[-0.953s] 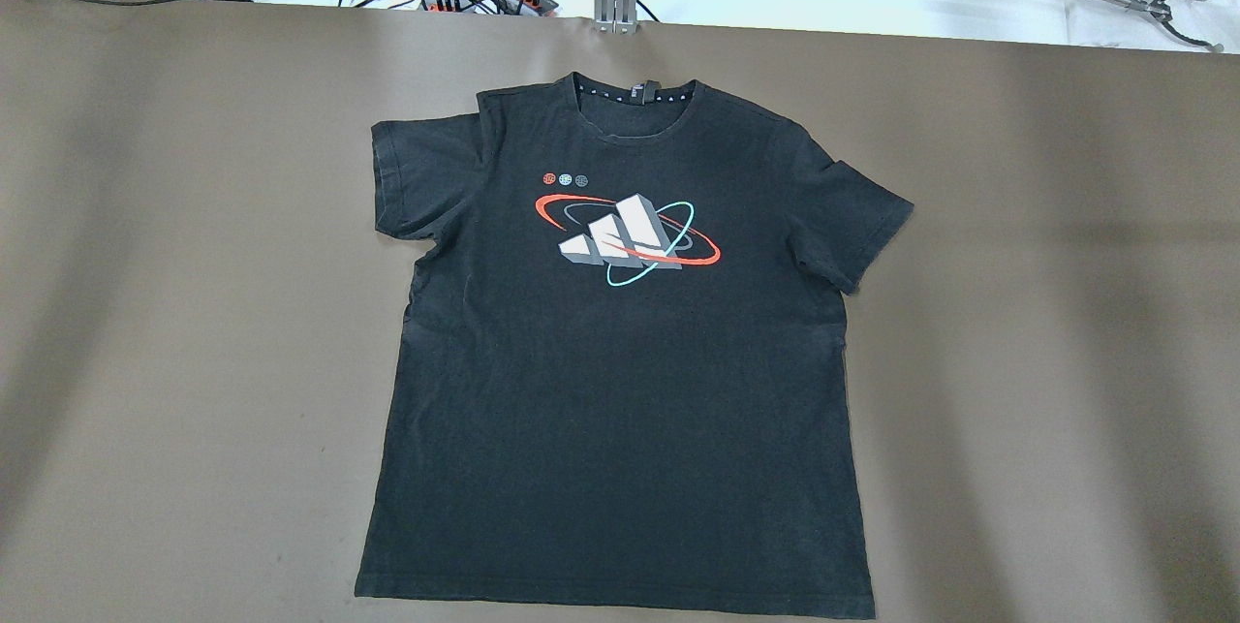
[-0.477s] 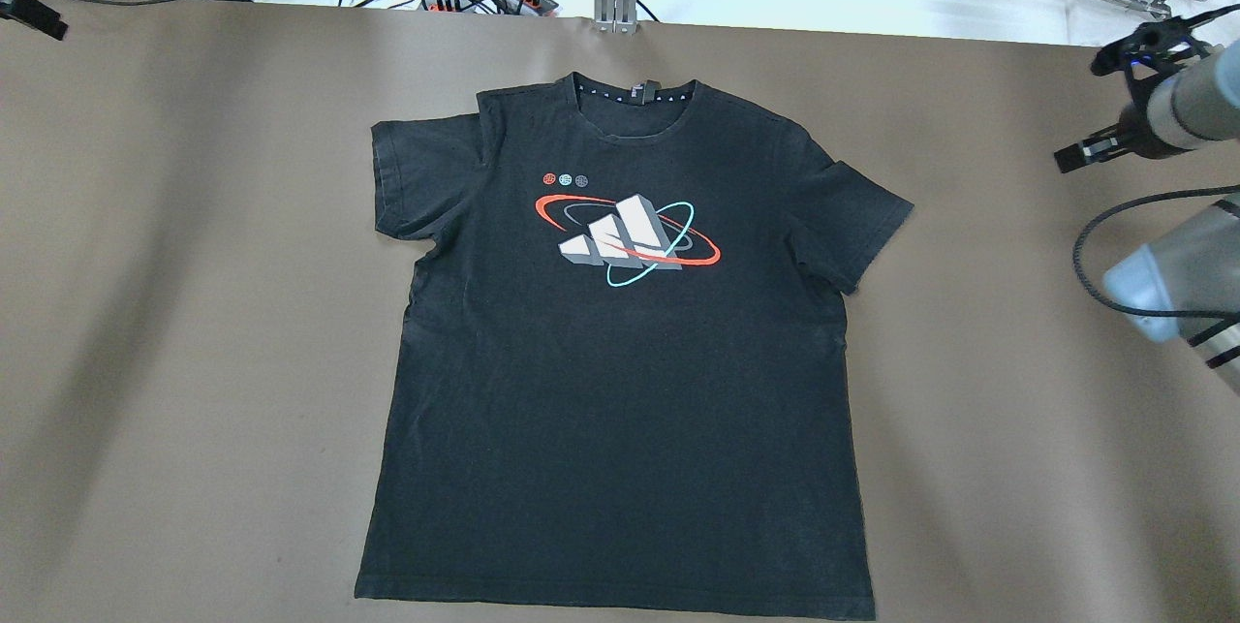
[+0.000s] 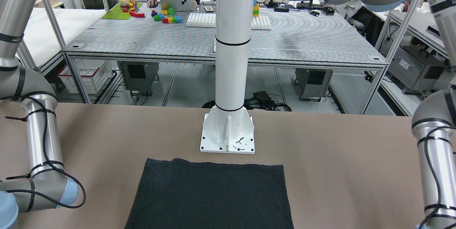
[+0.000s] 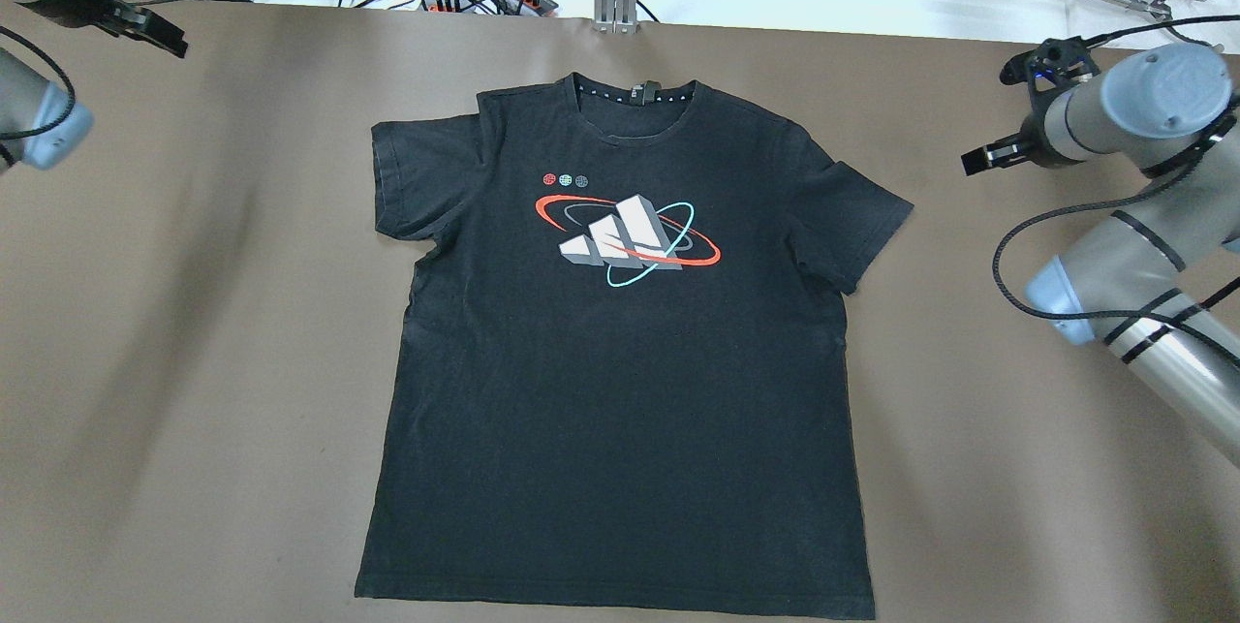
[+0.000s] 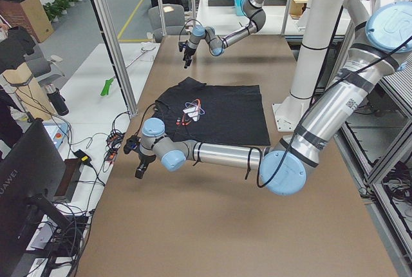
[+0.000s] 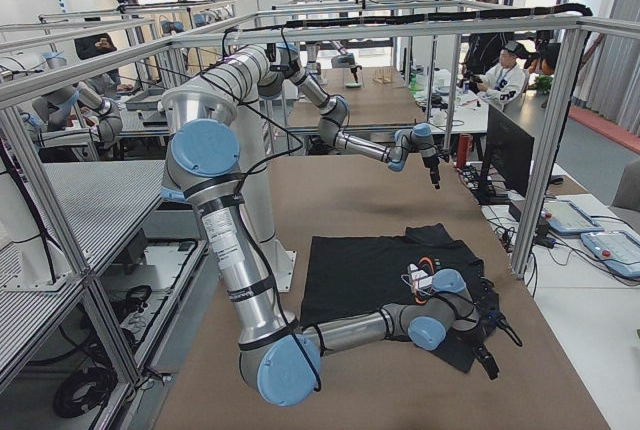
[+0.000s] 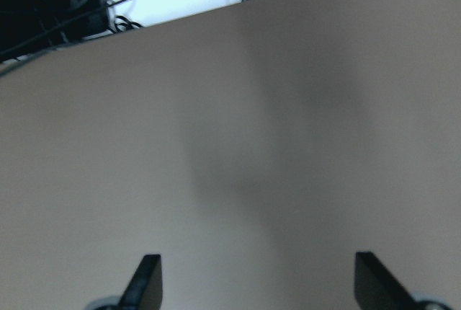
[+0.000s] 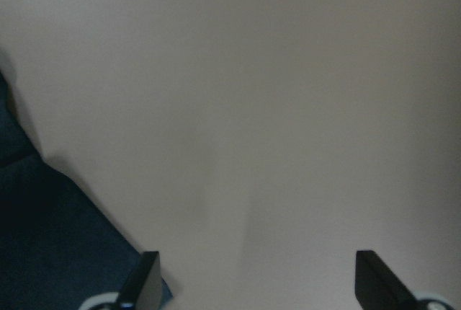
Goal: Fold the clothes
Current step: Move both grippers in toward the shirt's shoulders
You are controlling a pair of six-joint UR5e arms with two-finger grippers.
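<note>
Looking through the left wrist camera, you see the left gripper (image 7: 256, 256) spread wide with nothing between its fingers, over bare brown worktop (image 7: 238, 144). Cables (image 7: 65, 14) lie past the far edge. The overhead view places this gripper above the worktop's far left corner, well apart from the T-shirt (image 4: 620, 390).

The T-shirt lies flat and face up in the middle. Its collar points to the far edge and its hem to the robot's side. Only the overhead view shows you the print (image 4: 628, 235) squarely: three slanted grey bars ringed by a red and a teal oval, with three small dots above. There are no words on it. The neck label (image 4: 644, 90) is too small to read.

The front-facing view gives you only the plain hem end, lying near the white pillar (image 3: 227, 133) but not touching its base. That view shows neither gripper.

In the overhead view the left sleeve sticks straight out to the side and the right one fans outward.

Further right, the right gripper (image 8: 256, 254) is also released and holds nothing. Its wrist camera shows the right sleeve's edge just beside one finger, which the overhead view does not make plain.

Broad bare worktop flanks the T-shirt on both sides.
</note>
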